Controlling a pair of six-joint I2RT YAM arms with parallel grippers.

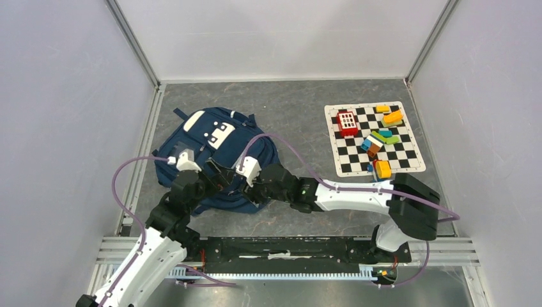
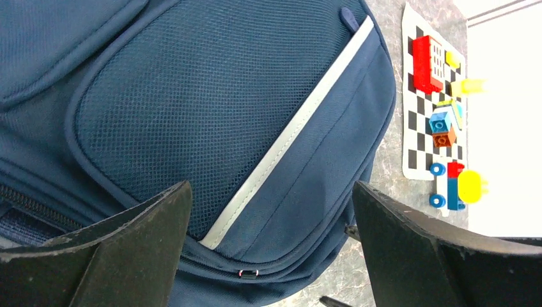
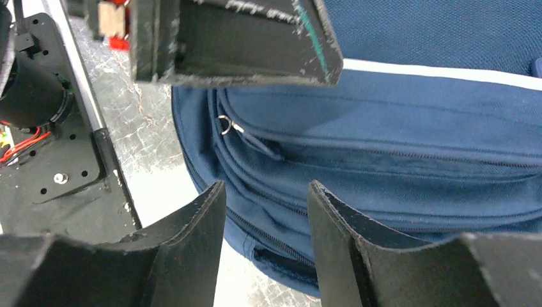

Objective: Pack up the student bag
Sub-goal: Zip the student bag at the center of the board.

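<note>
The student bag (image 1: 211, 144), a navy-blue backpack with grey strips, lies flat on the left half of the table. My left gripper (image 1: 216, 178) hovers over its near edge with its jaws wide apart. In the left wrist view (image 2: 271, 188) only bag fabric (image 2: 192, 96) and a zip slider (image 2: 248, 274) show between them. My right gripper (image 1: 254, 187) reaches in from the right to the same near edge. In the right wrist view (image 3: 266, 187) its jaws stand apart over the bag's zipped rim (image 3: 415, 128), gripping nothing. A metal zip pull (image 3: 225, 125) lies beyond them.
A checkered mat (image 1: 374, 137) at the right carries several toy blocks, among them a red one (image 1: 347, 121) and a yellow one (image 1: 382, 168). A toy car (image 2: 455, 185) sits at the mat's near end. The black frame rail (image 1: 287, 246) runs along the front.
</note>
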